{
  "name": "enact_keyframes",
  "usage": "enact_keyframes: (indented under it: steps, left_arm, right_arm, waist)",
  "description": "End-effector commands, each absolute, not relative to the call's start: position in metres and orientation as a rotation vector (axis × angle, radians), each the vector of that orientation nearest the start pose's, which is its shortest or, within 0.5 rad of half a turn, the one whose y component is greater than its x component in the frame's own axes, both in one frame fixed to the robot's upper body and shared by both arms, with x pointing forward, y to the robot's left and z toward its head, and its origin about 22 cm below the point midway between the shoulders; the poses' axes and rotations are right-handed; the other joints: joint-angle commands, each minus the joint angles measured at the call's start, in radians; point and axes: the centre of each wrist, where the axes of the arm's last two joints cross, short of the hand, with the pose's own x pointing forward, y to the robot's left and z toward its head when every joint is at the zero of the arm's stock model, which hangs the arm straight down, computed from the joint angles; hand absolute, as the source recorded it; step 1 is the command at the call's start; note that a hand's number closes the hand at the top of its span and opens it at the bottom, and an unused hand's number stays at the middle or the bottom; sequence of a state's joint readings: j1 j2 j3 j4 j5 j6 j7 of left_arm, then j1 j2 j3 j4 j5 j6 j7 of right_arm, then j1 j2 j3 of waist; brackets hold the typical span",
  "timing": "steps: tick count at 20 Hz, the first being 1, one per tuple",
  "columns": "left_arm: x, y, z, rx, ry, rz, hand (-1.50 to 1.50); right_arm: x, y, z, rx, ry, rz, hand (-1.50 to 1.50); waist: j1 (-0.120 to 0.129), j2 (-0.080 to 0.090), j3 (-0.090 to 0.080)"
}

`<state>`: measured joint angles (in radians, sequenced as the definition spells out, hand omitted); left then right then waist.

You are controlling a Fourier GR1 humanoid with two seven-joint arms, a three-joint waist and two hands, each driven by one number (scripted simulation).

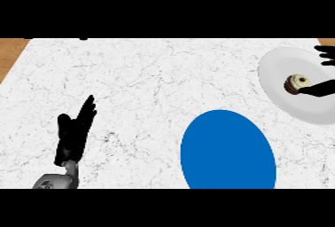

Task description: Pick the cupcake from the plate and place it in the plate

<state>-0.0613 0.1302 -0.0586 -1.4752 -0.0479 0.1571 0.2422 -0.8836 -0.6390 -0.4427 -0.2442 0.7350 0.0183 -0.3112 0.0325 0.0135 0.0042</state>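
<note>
Small brown cupcake with cream top, white plate, right robot hand fingers touching it, grip unclear

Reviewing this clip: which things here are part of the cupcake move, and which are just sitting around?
Part of the job:
- cupcake
- white plate under it
- blue plate, bare
- right robot hand, fingers beside the cupcake

Not involved:
- left robot hand, open and resting at lower left
- marble counter
</note>
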Motion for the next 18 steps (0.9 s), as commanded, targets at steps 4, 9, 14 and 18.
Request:
enact_keyframes:
  steps: [4,9,14,18]
  left_arm:
    - [0.258,0.253,-0.006,0.242,-1.291,-0.036,0.0]
    - [0.263,0.235,-0.009,0.205,-1.311,-0.052,0.0]
    - [0.255,0.248,-0.001,0.227,-1.3,-0.069,0.0]
    - [0.246,0.244,-0.012,0.218,-1.296,-0.038,0.0]
  right_arm:
    - [0.377,-0.455,0.086,-0.594,-1.605,0.084,-1.5]
    - [0.353,-0.493,0.098,-0.471,-1.625,0.035,-1.5]
    - [0.331,-0.496,0.058,-0.437,-1.662,0.031,-1.5]
    - [0.327,-0.494,0.049,-0.41,-1.672,0.083,-1.5]
  waist:
    - [-0.015,-0.001,0.0]
    - [-0.014,-0.003,-0.002]
    - [0.001,0.002,0.0]
    - [-0.002,-0.002,-0.001]
